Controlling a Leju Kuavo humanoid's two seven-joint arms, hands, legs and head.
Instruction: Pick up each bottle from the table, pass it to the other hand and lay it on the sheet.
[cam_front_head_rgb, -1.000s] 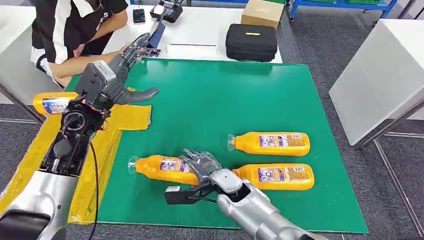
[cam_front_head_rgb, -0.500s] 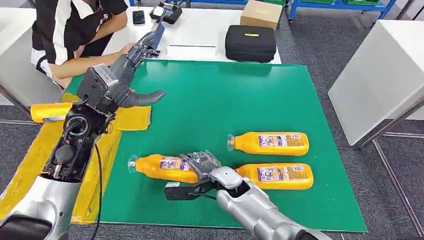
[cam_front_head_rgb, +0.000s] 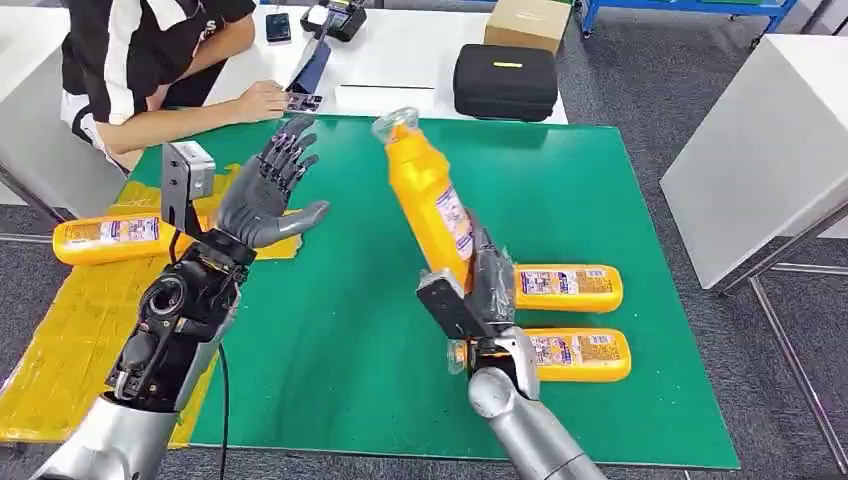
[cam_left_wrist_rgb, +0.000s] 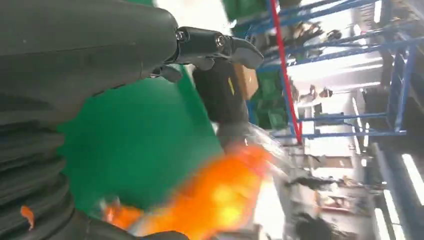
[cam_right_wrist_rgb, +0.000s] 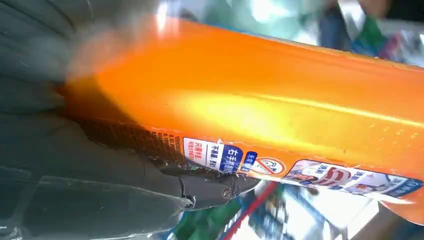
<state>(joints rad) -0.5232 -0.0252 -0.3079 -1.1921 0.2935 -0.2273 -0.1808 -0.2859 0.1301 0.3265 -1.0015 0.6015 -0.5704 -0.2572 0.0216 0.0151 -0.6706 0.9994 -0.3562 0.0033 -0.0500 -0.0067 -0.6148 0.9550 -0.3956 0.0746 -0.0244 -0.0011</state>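
Green matting covers the table (cam_front_head_rgb: 620, 180), and nearest us the right hand (cam_front_head_rgb: 478, 290) grips the lifted bottle (cam_front_head_rgb: 428, 195) low on its body, cap up and tilted, off the mat. Across from it the left hand (cam_front_head_rgb: 268, 190) waits, fingers spread and empty. For a clean pass, the left should probably close mid-body before the right lets go. Beyond, one bottle (cam_front_head_rgb: 105, 238) lies on the yellow sheet (cam_front_head_rgb: 70, 330).

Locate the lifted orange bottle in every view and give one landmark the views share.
Head view: held bottle raised mid-picture, cap end up, gripped by the right hand.
Left wrist view: blurred orange shape beyond the left hand.
Right wrist view: orange body across the picture.
Shared landmark: green mat, also in the left wrist view.
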